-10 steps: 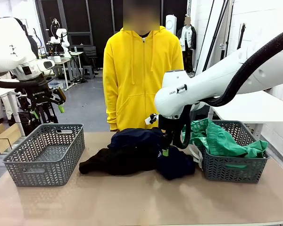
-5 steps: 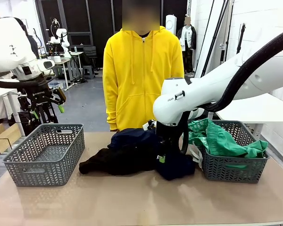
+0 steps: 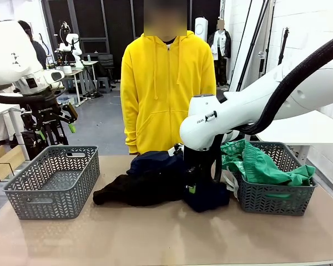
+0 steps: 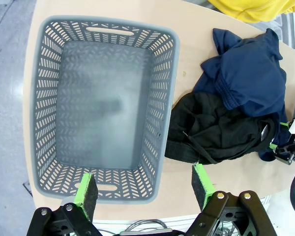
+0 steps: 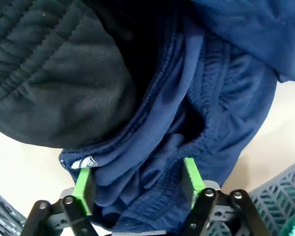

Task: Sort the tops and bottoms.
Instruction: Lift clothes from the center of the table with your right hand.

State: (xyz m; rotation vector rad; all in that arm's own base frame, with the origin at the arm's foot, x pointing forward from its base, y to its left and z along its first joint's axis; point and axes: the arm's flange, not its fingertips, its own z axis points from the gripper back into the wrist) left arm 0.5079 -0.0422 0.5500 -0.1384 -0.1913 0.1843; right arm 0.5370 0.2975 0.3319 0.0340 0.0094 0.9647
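The worktop [image 3: 155, 238] carries two grey baskets. The left basket [image 3: 72, 183] is empty, and the right basket [image 3: 272, 199] holds the green garment [image 3: 261, 166]. Between them lies the dark pile [image 3: 150, 180], with black cloth to the left and navy cloth at the far and right sides.

The right arm [image 3: 255, 102] reaches down over the pile's right end, just beside the right basket. The right pincer [image 5: 136, 169] is sunk into the navy garment [image 5: 221, 93], jaws wide, pads astride a gathered fold near the waistband. I see no firm pinch yet.

To do this well, I'd say it should close on that navy fold alone, deep enough to hold. It should then lift straight up so the black cloth slides off rather than trailing along.

The left pincer [image 4: 142, 174] hangs wide open above the left basket.
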